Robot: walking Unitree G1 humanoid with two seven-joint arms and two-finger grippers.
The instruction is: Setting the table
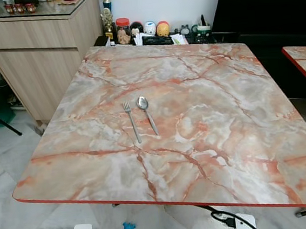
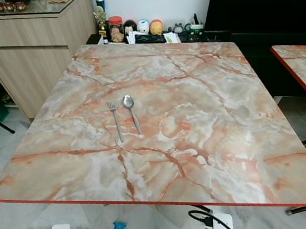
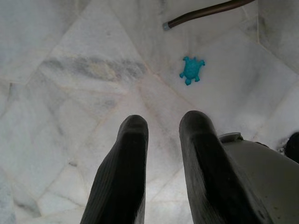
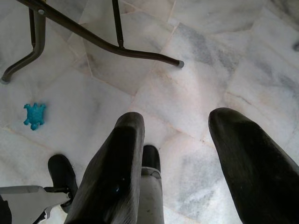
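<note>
Marble-patterned table (image 1: 208, 120) bearing fork (image 1: 131, 120) and spoon (image 1: 146, 114), well above both hanging claws; left gripper (image 3: 163, 128) slightly parted, right gripper (image 4: 180, 123) spread, both empty. Probably light, stiff, slippery steel; best pinched mid-handle.

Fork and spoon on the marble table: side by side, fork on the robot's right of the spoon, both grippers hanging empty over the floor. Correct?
Not quite. The left eye view shows the fork on the robot's left of the spoon, not its right. The rest holds: they lie side by side on the marble table, and the left gripper and right gripper hang empty over the floor.
</note>
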